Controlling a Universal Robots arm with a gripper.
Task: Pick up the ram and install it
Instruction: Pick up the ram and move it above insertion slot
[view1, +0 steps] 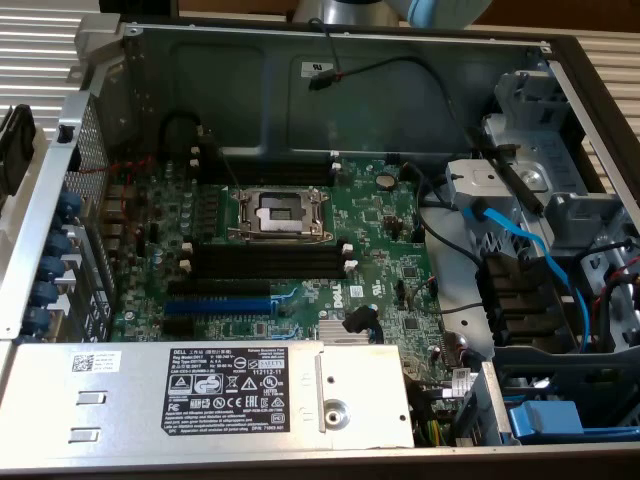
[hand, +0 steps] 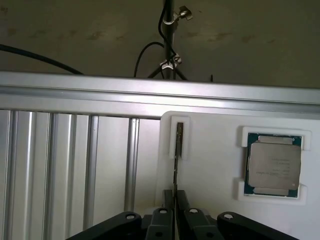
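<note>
In the wrist view the ram (hand: 176, 167) shows edge-on as a thin dark strip. Its far end stands in the slot of a white holder (hand: 186, 137). My gripper (hand: 175, 193) is shut on the ram's near part, with the two black fingers (hand: 166, 205) pressed against either side of it. In the exterior view the open computer case holds the green motherboard (view1: 380, 270). Its black memory slots with white end clips (view1: 268, 262) lie just below the CPU socket (view1: 280, 212), and no stick is in them.
A processor chip (hand: 274, 165) sits in a white tray beside the holder, on a white plate next to slotted aluminium rails (hand: 70, 165). In the case are the power supply (view1: 220, 392), blue cables (view1: 520, 240), drive bays (view1: 560, 200) and blue and black expansion slots (view1: 215, 300).
</note>
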